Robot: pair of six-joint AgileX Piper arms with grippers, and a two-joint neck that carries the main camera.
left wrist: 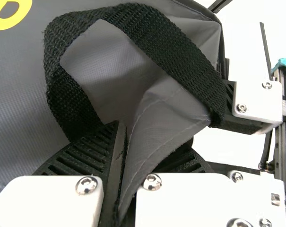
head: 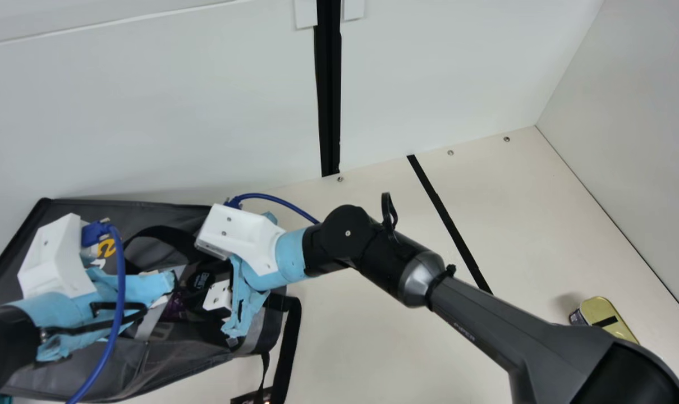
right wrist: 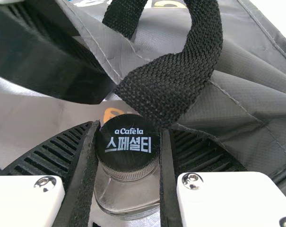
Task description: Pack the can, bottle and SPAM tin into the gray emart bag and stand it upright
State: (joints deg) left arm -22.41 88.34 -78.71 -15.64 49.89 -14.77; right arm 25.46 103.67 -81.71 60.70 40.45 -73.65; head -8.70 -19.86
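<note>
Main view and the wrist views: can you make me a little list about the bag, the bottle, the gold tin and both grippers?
Bag: gray, on the table
Left gripper: pinching the bag's edge
Bottle: black cap, held at the bag
Right gripper: shut on the bottle's top end
Tin: gold, on the table, outside the bag

My neck cam sits farthest back, angled down across the table (head: 345, 342) to the white wall (head: 148, 112). All three cams catch the gray emart bag (head: 104, 370); both wrist ones look super close, sharing its black handle (left wrist: 171, 54), right one facing the bottle (right wrist: 128, 163).
</note>
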